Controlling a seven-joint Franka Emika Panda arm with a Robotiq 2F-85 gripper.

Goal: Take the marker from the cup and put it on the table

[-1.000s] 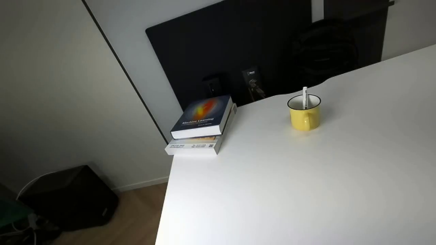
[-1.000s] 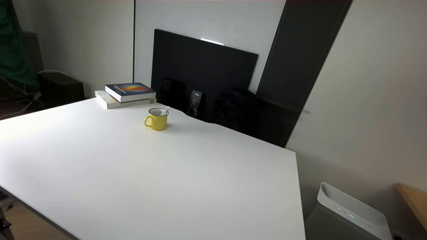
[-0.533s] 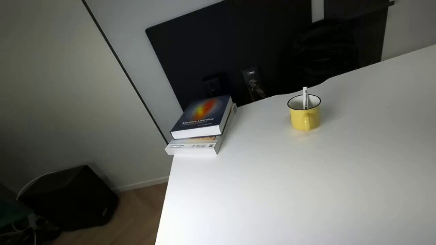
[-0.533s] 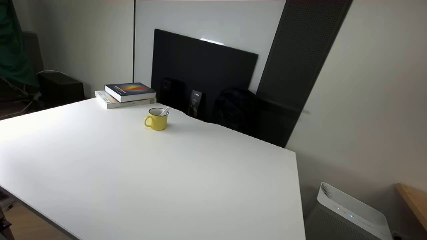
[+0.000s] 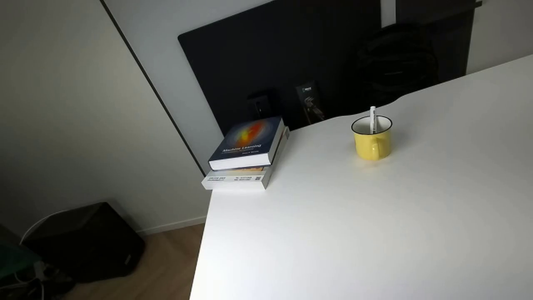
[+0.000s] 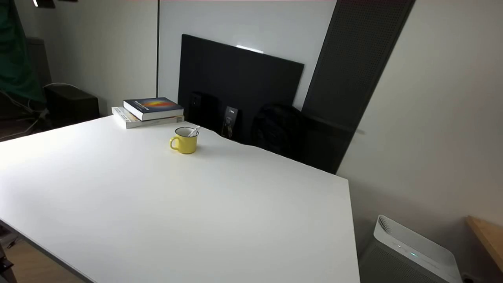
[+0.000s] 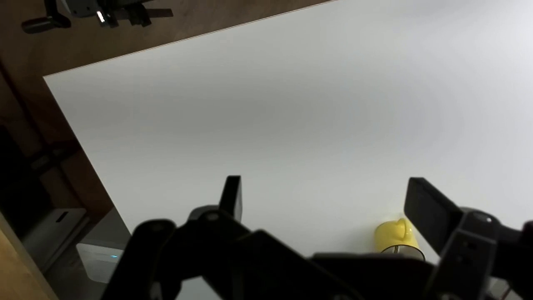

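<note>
A yellow cup with a dark rim stands upright on the white table. It also shows in an exterior view. A white marker leans inside the cup, its upper end above the rim; it also shows in an exterior view. In the wrist view the cup is low, beside the right finger, partly hidden by the gripper body; a bit of the marker shows inside. My gripper is open and empty, above the table. A dark bit of my arm just enters an exterior view at top left.
Two stacked books lie at the table corner near the cup, also seen in an exterior view. A dark panel stands behind the table's back edge. A white appliance stands beside the table.
A dark bit of my arm has come into the top left of an exterior view. The cup, marker and books have not moved.
</note>
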